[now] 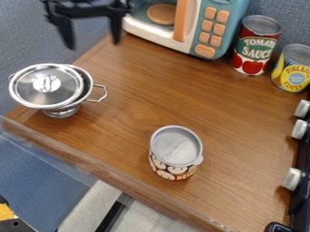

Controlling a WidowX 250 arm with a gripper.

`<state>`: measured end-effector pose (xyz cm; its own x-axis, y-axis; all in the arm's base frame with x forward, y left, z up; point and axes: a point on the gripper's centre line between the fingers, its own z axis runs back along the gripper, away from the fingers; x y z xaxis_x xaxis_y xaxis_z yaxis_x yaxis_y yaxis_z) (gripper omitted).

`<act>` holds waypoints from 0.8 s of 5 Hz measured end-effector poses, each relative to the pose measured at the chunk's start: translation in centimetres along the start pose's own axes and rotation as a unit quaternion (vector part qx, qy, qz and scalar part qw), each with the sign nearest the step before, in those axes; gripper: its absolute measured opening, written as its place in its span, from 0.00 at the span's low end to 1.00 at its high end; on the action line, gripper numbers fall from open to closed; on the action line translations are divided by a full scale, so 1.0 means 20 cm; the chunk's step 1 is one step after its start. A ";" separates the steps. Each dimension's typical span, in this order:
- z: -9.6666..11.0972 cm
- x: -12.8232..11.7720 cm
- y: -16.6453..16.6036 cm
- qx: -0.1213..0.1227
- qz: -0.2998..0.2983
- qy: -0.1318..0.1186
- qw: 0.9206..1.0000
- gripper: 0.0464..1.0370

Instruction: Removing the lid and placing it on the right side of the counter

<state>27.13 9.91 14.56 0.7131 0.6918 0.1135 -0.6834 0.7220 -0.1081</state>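
The gripper (92, 41) hangs at the upper left of the camera view, open, its two fingers spread apart with nothing between them. Below it, at the left of the counter (136, 113), stands a silver metal pot (61, 111) on a foot, with wire handles. A round shiny metal lid (37, 96) with a small knob lies on the pot, set toward its left so that a strip of the inside shows at the right. The gripper is above the pot and apart from the lid.
A can with a grey plastic cover (176, 147) stands near the front middle of the counter. At the back are a toy microwave (209, 31), a tomato sauce can (254, 47) and a pineapple can (293, 70). Stove knobs (293, 179) line the right edge.
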 end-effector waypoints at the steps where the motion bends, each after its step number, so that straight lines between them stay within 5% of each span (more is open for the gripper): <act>1: 0.04 0.00 0.10 0.017 -0.054 -0.009 0.998 0.96; 4: -0.05 0.03 0.35 0.052 -0.138 0.011 0.989 0.96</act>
<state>22.90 15.27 12.93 0.8774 0.4687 0.1023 -0.4733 0.8805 0.0257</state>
